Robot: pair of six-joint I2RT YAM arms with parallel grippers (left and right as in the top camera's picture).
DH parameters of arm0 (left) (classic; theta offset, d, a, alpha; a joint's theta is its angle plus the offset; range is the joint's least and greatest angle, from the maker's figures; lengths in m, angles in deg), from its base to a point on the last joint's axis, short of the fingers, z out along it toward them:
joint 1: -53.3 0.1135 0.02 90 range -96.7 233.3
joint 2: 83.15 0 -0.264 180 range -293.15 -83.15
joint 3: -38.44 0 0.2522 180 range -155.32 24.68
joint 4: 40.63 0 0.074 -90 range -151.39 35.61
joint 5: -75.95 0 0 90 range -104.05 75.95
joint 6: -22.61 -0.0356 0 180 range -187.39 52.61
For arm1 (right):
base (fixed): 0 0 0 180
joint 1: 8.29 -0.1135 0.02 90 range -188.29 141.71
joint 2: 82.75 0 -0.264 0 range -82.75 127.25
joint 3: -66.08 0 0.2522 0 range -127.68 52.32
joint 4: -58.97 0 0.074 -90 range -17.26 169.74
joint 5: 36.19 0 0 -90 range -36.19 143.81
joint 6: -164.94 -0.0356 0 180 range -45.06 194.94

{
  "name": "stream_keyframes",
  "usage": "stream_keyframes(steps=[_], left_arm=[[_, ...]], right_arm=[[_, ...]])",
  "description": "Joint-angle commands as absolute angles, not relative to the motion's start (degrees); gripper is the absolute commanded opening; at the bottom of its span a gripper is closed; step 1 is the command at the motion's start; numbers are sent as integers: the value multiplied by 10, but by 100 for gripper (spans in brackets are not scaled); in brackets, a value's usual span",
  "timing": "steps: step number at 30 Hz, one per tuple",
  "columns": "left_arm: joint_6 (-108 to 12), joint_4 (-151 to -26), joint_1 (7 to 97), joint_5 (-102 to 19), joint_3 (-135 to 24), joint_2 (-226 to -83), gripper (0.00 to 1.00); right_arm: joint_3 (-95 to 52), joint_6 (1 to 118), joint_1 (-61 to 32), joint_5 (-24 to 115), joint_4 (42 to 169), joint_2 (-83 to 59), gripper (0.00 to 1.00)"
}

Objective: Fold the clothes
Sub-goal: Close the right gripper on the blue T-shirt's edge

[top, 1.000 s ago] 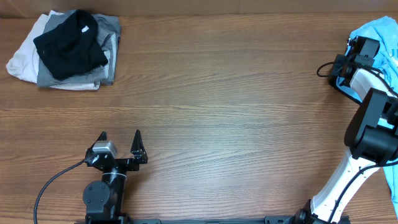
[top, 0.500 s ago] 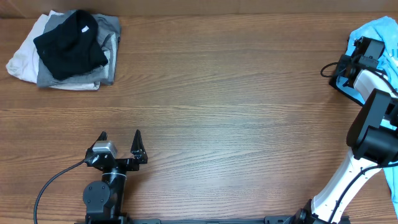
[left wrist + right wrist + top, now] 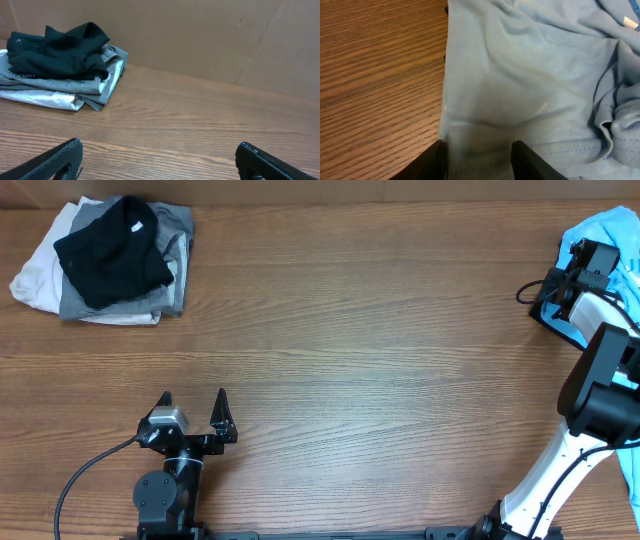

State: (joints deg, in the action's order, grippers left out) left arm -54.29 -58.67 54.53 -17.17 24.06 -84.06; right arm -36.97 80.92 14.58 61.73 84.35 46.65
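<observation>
A crumpled light blue garment lies at the far right edge of the table. My right gripper is on its near left edge. In the right wrist view the two fingers stand apart with the blue cloth lying between them, so the gripper is open astride the fabric. My left gripper is raised at the front left, open and empty, its fingertips wide apart above bare wood.
A pile of clothes, black on grey on white, sits at the back left corner and shows in the left wrist view. A brown cardboard wall stands behind the wooden table.
My right gripper has shifted slightly right, further onto the blue garment, then held still. The left arm has not moved.
</observation>
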Motion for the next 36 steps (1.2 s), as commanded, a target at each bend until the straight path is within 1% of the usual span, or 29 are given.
stream_keyframes(steps=[1, 4, 6, 7, 8, 13, 16, 21, 26, 29, 32, 34, 36], left_arm=[[-556, -586, 549, -166, 244, -836, 100], [-556, -586, 549, -166, 244, -836, 100], [-556, -586, 549, -166, 244, -836, 100], [-556, -586, 549, -166, 244, -836, 100], [-556, -586, 549, -166, 244, -836, 100], [-556, -586, 549, -166, 244, -836, 100], [-556, -586, 549, -166, 244, -836, 100], [-556, -586, 549, -166, 244, -836, 100], [-556, -586, 549, -166, 244, -836, 100], [-556, -586, 549, -166, 244, -836, 100], [-556, -586, 549, -166, 244, -836, 100], [-556, -586, 549, -166, 244, -836, 100], [-556, -586, 549, -166, 244, -836, 100]], right_arm=[[-380, 805, 148, 617, 846, 487, 46], [-381, 805, 148, 617, 841, 487, 44], [-381, 805, 148, 618, 838, 487, 35], [-381, 805, 148, 625, 838, 487, 24], [-381, 805, 148, 628, 838, 487, 21], [-383, 805, 148, 627, 837, 485, 18], [-387, 803, 145, 627, 841, 477, 18], [-398, 765, 145, 627, 855, 450, 14], [-398, 762, 144, 627, 862, 416, 9], [-398, 762, 141, 627, 872, 401, 9], [-398, 762, 136, 627, 879, 391, 11], [-398, 762, 133, 627, 882, 391, 17], [-398, 762, 132, 627, 889, 391, 18]])
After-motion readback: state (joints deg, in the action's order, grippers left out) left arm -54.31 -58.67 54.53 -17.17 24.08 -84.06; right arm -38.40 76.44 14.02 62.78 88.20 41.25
